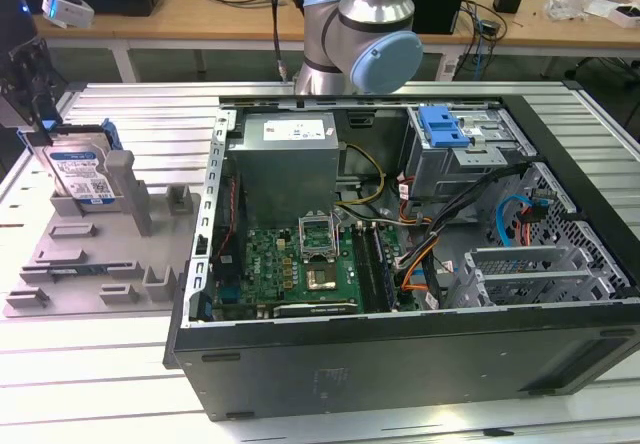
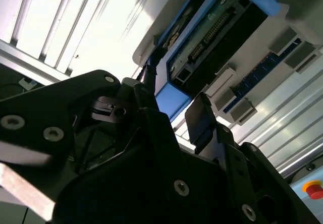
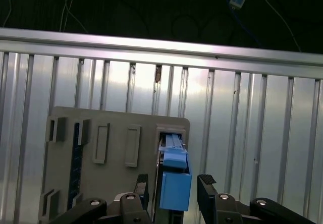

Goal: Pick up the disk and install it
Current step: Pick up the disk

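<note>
— Jaws of the gripper (image 3: pixel 174 180) are parted, one finger (image 3: pixel 208 184) on each side of the disk (image 3: pixel 175 186). The first wrist view shows a thin gap on both sides of the blue frame, so nothing is clamped.

— Where's the disk sitting?

— Standing on edge in the grey holder (image 1: pixel 95 254), upper left of the exterior view, label facing the camera. The gripper hangs right over its top edge.

— Does the second wrist view agree?

— Yes, blue frame between the black fingers, and the drive's connector edge shows just beyond them.

— And the computer?

— The open case (image 1: pixel 400 364) takes the middle and right of the exterior view, apart from the holder. Both rest on the slatted metal table (image 1: pixel 60 394). Inside the case there's a grey power supply (image 1: pixel 285 159) at upper left and a blue latch (image 1: pixel 443 124) at upper right. The disk isn't in there; it's in the holder.
</note>
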Tool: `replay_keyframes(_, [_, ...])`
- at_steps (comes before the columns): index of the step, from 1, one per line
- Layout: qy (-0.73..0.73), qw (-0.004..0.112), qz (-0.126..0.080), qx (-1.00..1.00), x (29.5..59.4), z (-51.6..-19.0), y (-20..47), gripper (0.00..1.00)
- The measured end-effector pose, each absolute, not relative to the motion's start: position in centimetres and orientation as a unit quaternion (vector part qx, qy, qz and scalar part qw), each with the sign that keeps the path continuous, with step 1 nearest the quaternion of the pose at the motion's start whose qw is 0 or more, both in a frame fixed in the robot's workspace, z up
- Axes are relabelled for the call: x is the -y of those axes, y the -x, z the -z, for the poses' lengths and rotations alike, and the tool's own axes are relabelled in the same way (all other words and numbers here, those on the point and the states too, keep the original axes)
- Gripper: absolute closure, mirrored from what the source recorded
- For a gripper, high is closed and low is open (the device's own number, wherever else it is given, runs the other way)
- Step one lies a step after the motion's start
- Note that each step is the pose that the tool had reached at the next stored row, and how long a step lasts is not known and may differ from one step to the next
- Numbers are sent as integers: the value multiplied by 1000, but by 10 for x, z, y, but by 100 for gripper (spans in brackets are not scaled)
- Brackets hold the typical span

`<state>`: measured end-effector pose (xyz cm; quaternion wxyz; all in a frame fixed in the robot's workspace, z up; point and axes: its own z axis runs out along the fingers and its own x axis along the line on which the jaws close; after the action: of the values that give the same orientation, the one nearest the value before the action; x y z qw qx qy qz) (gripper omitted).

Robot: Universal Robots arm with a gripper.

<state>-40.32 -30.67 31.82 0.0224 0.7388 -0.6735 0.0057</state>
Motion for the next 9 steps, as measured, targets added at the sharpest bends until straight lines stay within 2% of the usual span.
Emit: replay_keyframes(9, [-739,22,-6,673,308,-316,401,49])
